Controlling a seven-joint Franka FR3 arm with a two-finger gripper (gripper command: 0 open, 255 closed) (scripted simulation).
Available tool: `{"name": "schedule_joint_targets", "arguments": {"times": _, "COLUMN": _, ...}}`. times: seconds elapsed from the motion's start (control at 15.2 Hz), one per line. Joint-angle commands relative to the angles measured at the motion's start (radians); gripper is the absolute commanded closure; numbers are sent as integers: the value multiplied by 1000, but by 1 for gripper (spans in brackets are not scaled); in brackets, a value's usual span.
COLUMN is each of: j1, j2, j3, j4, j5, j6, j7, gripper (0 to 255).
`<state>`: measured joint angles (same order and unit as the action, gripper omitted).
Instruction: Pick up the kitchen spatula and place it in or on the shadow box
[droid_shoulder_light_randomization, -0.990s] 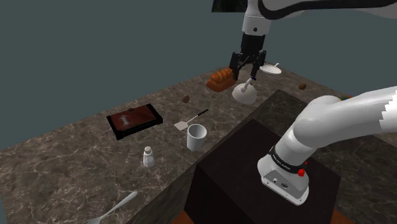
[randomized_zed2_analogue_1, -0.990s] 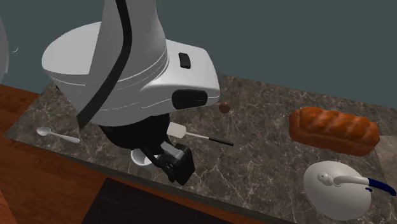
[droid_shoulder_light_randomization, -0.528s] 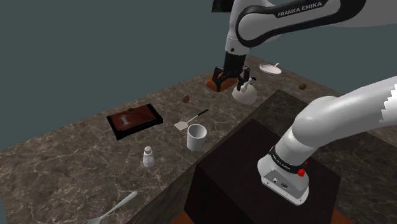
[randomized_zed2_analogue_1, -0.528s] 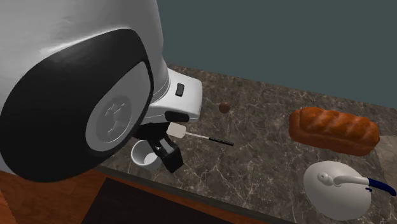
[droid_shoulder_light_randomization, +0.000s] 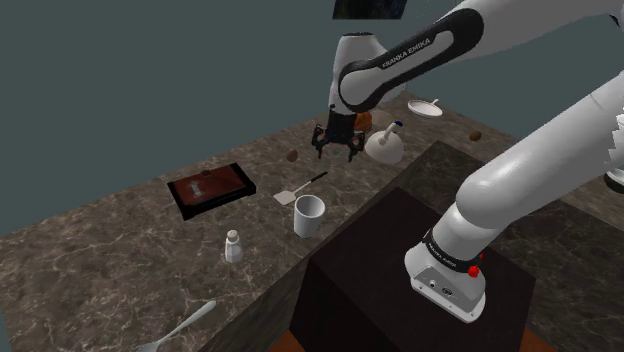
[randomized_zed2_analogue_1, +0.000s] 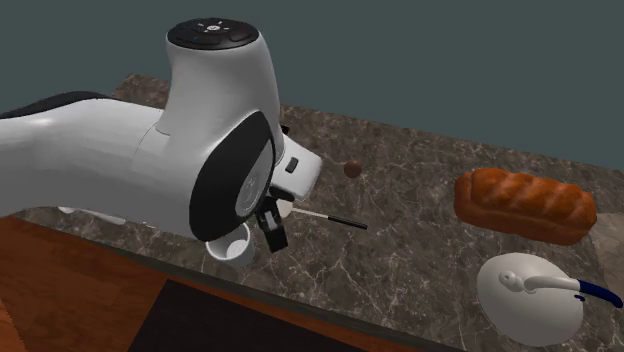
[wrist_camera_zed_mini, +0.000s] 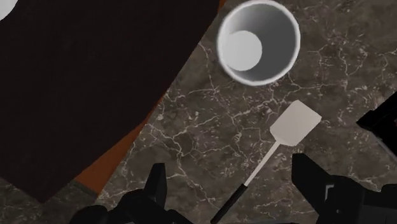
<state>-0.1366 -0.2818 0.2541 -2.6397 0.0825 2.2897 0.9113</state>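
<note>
– White spatula (droid_shoulder_light_randomization: 300, 189), item one. Location?
– Flat on the marble-patterned worktop (droid_shoulder_light_randomization: 120, 250), between a white cup (droid_shoulder_light_randomization: 308, 215) and a small brown ball (droid_shoulder_light_randomization: 292, 155). Blade beside the cup, dark-tipped handle pointing away from it. Untouched.
– Item two, the hand (droid_shoulder_light_randomization: 337, 151). State?
– Black, spread wide, holding nothing. In the wrist view the fingers (wrist_camera_zed_mini: 156, 184) stand either side of the handle's dark end, clear of it on both sides.
– Change since the last entry?
– A second ago the hand hung higher up, over the area of the cup and spatula. It has swung toward the shoulder view's left and come lower; it is now above the handle end of the spatula.
– Meaning for the task?
– Approach nearly complete, by my reading. Grasp not yet made. Next move calls for a straight descent and a close on the handle. Risk: the handle is thin and lies flat, so the fingers may meet the worktop first, or pinch far from the blade and let it droop.
– Destination, the shadow box (droid_shoulder_light_randomization: 210, 188)?
– Dark frame, reddish inside, flat on the worktop, apart from the spatula toward the shoulder view's left. Something small and pale inside, too small to name.
– Other stock?
– One shaker (droid_shoulder_light_randomization: 233, 246), one spoon (droid_shoulder_light_randomization: 180, 328), both nearer the camera, well apart from the spatula.
</note>
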Motion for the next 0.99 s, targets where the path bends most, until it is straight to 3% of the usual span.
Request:
{"name": "schedule_joint_targets", "arguments": {"times": 0.0, "j1": -20, "j2": 90, "j3": 24, "j4": 19, "j5": -22, "j6": 83, "j7": 97, "gripper": 0}}
{"name": "schedule_joint_targets", "arguments": {"times": 0.46, "j1": -63, "j2": 404, "j3": 20, "j4": 125, "j5": -205, "j6": 306, "j7": 461, "gripper": 0}}
{"name": "schedule_joint_targets", "arguments": {"times": 0.92, "j1": 8, "j2": 688, "j3": -120, "j4": 291, "j5": -361, "j6": 443, "j7": 786, "gripper": 0}}
